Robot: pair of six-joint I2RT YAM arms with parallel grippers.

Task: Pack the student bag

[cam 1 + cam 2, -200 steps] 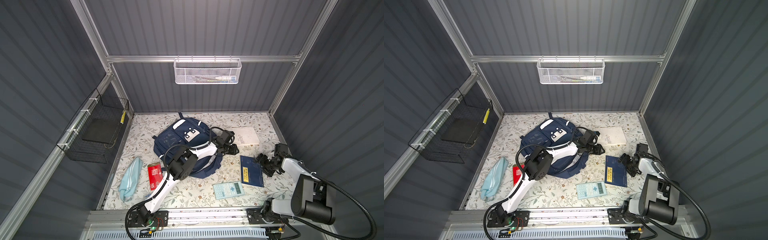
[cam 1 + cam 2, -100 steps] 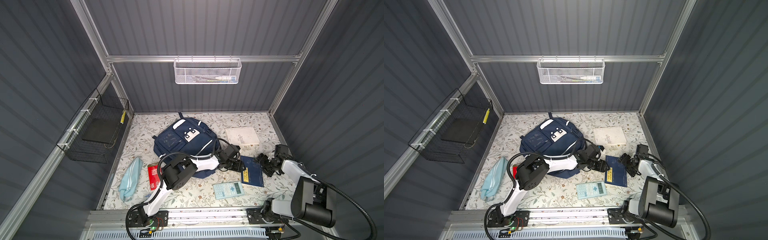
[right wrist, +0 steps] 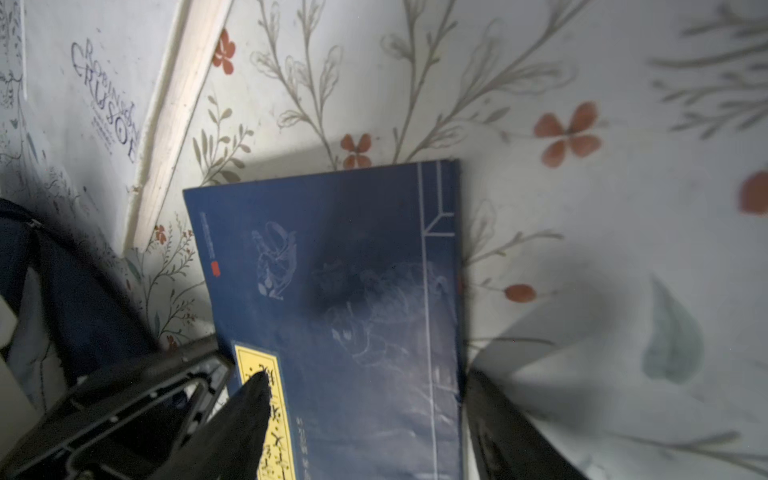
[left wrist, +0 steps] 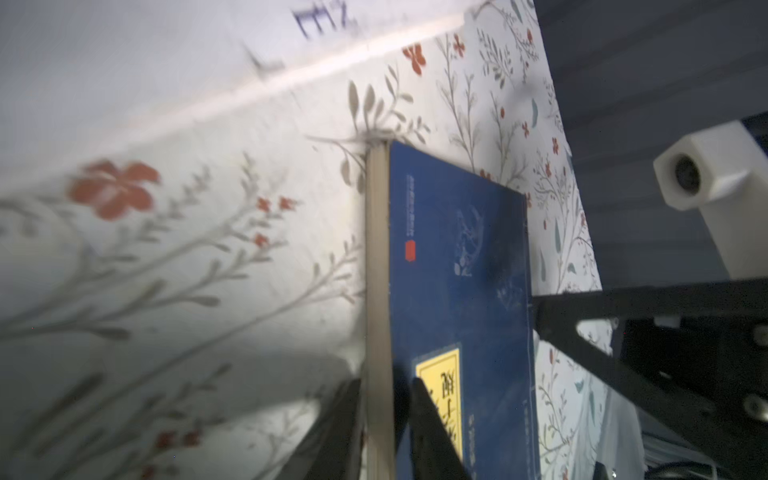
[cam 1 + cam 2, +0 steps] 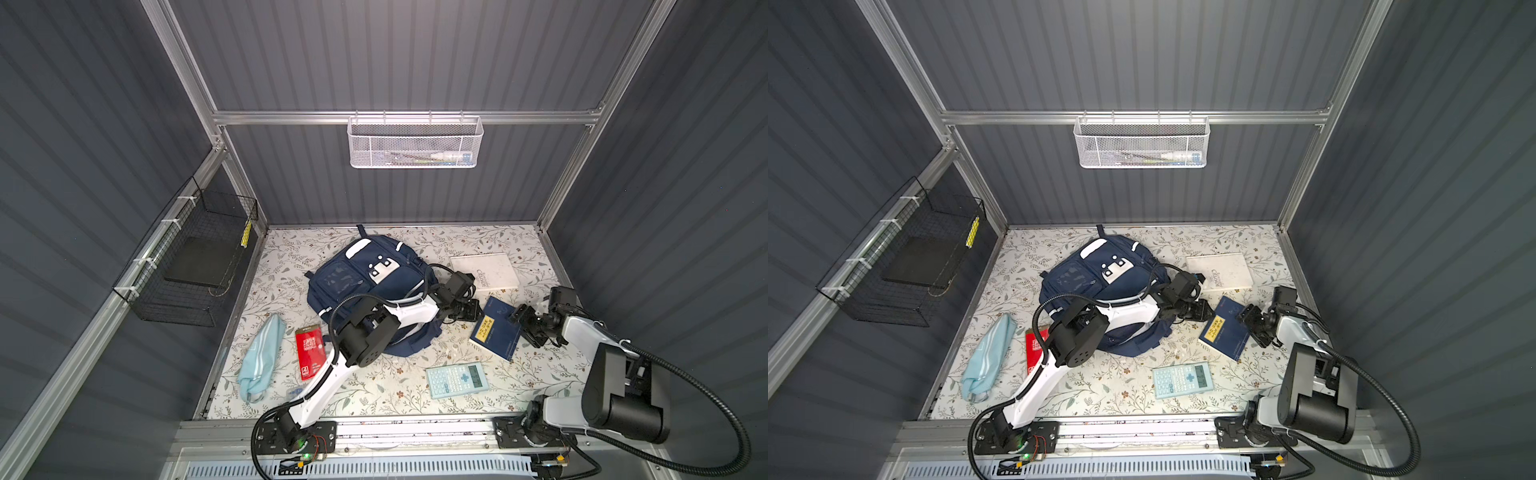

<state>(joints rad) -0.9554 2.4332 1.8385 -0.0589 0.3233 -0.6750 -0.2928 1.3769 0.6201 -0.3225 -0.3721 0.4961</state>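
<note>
The student bag [image 5: 365, 282] [image 5: 1084, 282], navy with white trim, lies flat at the middle of the floral table in both top views, with my left arm stretched over its near side. To its right lies a blue book [image 5: 496, 332] [image 5: 1225, 332] with a yellow label. My left gripper [image 5: 471, 313] [image 4: 384, 386] is shut on the blue book's [image 4: 457, 270] page edge, one finger under it and one on the cover. My right gripper [image 5: 525, 328] [image 3: 374, 386] stands open at the book's [image 3: 332, 270] spine side, one finger over the label and one beside the spine.
A white book [image 5: 484, 270] lies behind the blue one. A pale calculator [image 5: 457, 380] sits near the front edge. A red box [image 5: 309, 351] and a light-blue pouch [image 5: 264, 357] lie left of the bag. A white mesh basket [image 5: 415, 143] and a black wire basket [image 5: 195, 266] hang on the walls.
My left gripper swung from beside the bag and the white book forward to the blue book's left edge and closed on it. My right gripper's jaws narrowed a little.
</note>
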